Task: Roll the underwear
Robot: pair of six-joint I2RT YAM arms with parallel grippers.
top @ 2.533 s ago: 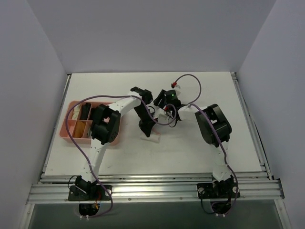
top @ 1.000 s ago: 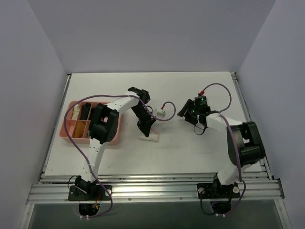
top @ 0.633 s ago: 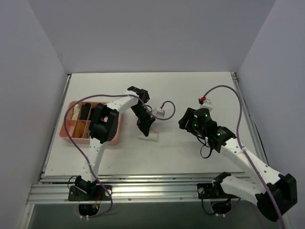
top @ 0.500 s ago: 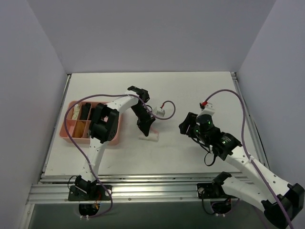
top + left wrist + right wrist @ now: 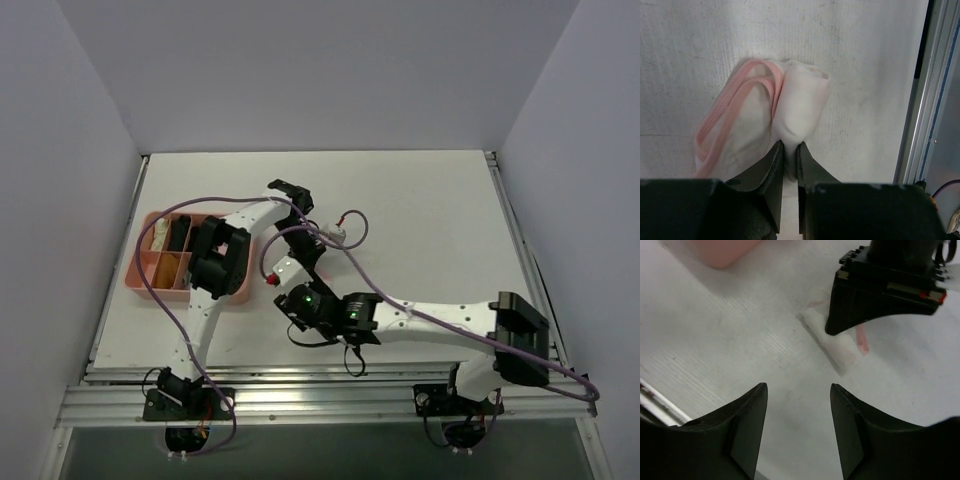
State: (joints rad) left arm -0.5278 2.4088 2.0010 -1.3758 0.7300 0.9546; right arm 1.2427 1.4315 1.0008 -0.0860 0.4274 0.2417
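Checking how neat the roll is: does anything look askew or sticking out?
Yes. The underwear is rolled and pinched by the left gripper, but its pink trim loops out loose beside the roll, not tucked in, so the bundle looks lopsided. The right gripper hovers open nearby, touching nothing.

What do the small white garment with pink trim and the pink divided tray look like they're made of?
The small white garment with pink trim: thin soft matte fabric, probably knit cotton; it bunches in rounded folds. The pink divided tray: likely smooth moulded plastic; rigid rounded walls.
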